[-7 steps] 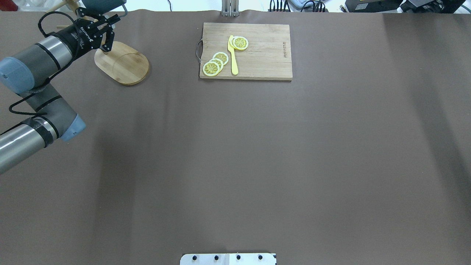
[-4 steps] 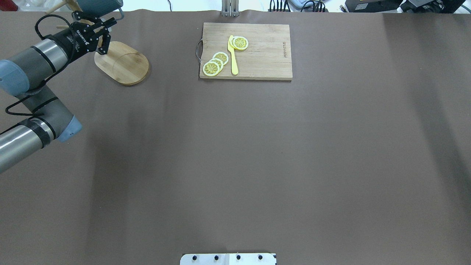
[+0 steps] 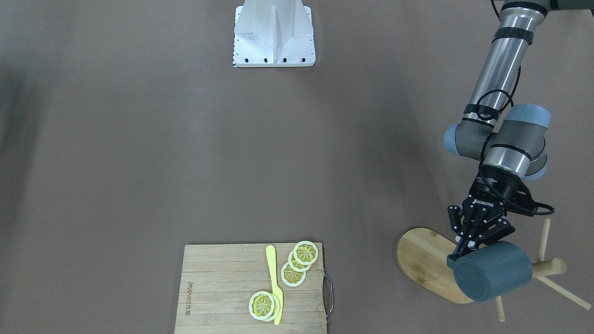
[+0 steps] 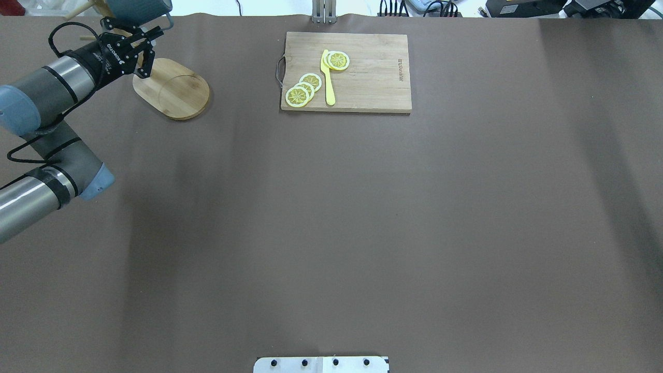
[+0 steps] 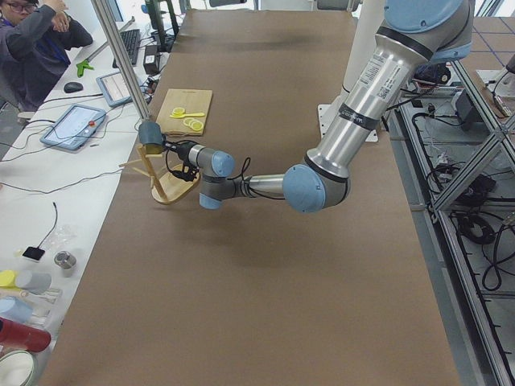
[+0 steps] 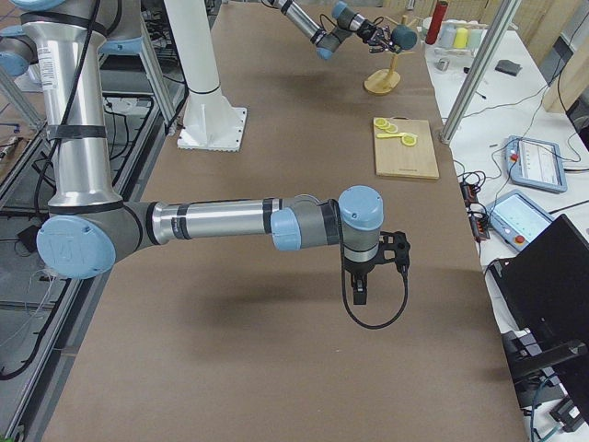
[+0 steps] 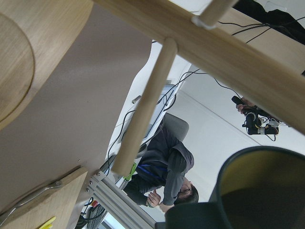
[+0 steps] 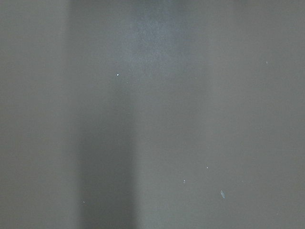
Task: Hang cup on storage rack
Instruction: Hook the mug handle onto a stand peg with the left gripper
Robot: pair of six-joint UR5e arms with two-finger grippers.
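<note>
The blue-grey cup (image 3: 492, 271) lies on its side high at the storage rack's post (image 3: 552, 266), above the oval bamboo base (image 3: 424, 260). Its handle (image 4: 168, 18) points toward my left gripper. I cannot tell which peg carries it. My left gripper (image 3: 464, 248) is closed, its fingertips gripping the handle, over the base (image 4: 173, 88). In the overhead view the cup (image 4: 137, 8) sits at the far left edge, with the gripper (image 4: 150, 52) below it. The left wrist view shows the cup's rim (image 7: 257, 191) and pegs (image 7: 143, 109). My right gripper (image 6: 363, 285) shows only in the exterior right view; I cannot tell its state.
A rectangular cutting board (image 4: 362, 72) with lemon slices (image 4: 303, 89) and a yellow knife (image 4: 327, 77) lies at the far middle of the table. The robot's white base plate (image 3: 274, 32) is at the near edge. An operator (image 5: 36, 40) sits past the table's far side.
My left gripper has drawn back a little to the left, with its fingers closed on the cup's handle throughout. The cup has shifted slightly left at the rack.
</note>
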